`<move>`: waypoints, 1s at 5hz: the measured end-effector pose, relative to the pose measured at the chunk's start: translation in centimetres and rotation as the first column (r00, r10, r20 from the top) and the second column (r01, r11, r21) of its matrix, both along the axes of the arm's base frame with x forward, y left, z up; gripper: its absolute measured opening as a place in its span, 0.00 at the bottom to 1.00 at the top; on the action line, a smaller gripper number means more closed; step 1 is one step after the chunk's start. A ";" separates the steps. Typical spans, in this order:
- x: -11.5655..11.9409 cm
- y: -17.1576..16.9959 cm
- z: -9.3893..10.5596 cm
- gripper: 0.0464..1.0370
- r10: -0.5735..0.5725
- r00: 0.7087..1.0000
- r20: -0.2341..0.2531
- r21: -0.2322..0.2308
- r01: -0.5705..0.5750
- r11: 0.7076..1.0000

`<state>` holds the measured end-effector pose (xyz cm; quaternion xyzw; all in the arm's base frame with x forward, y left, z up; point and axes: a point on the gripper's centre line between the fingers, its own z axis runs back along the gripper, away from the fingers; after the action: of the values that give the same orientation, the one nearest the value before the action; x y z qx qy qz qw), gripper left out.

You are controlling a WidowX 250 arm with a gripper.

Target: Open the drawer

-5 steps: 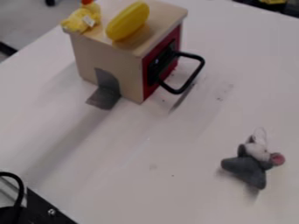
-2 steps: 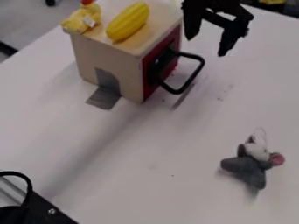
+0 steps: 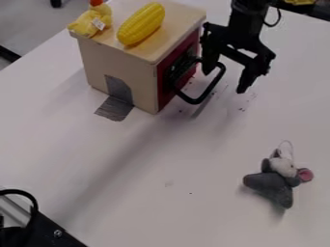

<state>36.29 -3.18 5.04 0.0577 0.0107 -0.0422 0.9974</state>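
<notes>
Wooden box (image 3: 136, 61), glossy plastic corn (image 3: 141, 24), plush mouse (image 3: 276, 181).

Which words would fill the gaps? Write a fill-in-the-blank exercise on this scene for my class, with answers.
The toy corn cob on top of the wooden box is coloured ____.
The box's front, behind the black handle, is coloured ____.
The gripper, its fingers apart, is ____.
Compared with the handle, the plush mouse lies ____ from the gripper.

Missing words: yellow; red; open; farther.

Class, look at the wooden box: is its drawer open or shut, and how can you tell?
Shut. The drawer has its red front flush with the box, not sticking out.
</notes>
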 end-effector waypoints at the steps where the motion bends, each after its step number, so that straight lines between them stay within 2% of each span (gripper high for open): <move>1: -0.4 0.0 -1.7 0.96 0.017 0.999 -0.046 0.011 -0.017 1.000; 2: -0.9 0.3 -3.6 0.96 0.027 0.995 -0.097 0.030 -0.024 0.999; 3: -1.0 0.3 -4.2 0.93 0.026 0.993 -0.113 0.034 -0.023 0.999; 5: -0.9 0.4 -4.3 0.36 0.007 0.996 -0.094 0.039 -0.003 0.999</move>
<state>35.44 -2.78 0.71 0.0749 0.0584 -0.0421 0.9946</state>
